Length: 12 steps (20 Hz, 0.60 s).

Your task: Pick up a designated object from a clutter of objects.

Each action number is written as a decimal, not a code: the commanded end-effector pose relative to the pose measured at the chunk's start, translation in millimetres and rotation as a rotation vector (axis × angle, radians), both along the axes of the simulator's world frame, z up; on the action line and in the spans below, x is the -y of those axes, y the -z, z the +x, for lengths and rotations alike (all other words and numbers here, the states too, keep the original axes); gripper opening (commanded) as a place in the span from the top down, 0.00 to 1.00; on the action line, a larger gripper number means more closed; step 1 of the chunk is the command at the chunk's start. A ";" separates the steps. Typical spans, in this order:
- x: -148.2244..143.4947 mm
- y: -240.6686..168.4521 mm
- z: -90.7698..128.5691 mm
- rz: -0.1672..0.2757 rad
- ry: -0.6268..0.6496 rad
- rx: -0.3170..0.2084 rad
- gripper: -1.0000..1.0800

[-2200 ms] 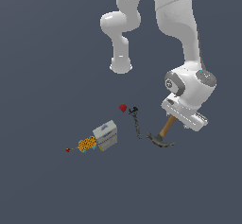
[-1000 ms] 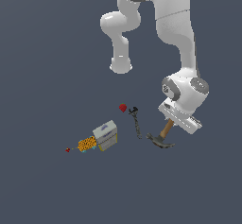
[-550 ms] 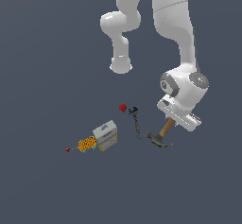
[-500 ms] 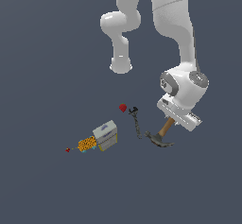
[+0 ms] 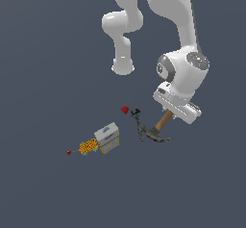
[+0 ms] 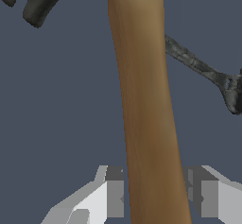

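The claw hammer (image 5: pixel 162 123) has a light brown wooden handle and a dark grey head pointing down toward the exterior view's left. My gripper (image 5: pixel 169 112) is shut on the handle and holds the hammer tilted, just off the floor. In the wrist view the handle (image 6: pixel 144 100) runs between my two fingers (image 6: pixel 111 194), which press on both its sides, and the dark head (image 6: pixel 40 3) shows at its far end. The rest of the clutter lies to the exterior view's left of the hammer.
A thin dark chain-like tool (image 5: pixel 138 125) lies right beside the hammer head and also shows in the wrist view (image 6: pixel 201 69). A red strawberry-like lump (image 5: pixel 125 110), a grey-white box (image 5: pixel 107 136), an orange patterned piece (image 5: pixel 87 146) and a tiny red bit (image 5: pixel 68 152) lie further left. The robot base (image 5: pixel 123 68) stands behind.
My gripper came down over the hammer handle, then rose a little. The hammer has come up with it and shifted slightly toward the exterior view's left.
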State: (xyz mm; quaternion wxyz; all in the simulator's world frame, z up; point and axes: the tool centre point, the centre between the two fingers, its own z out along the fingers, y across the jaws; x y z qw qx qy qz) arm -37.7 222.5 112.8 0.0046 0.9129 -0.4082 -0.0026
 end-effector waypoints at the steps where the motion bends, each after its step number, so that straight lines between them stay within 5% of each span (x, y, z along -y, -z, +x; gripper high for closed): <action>1: 13.2 -23.3 -2.0 0.002 0.000 0.004 1.00; 12: 77.0 -127.7 -14.8 0.007 -0.001 0.005 1.00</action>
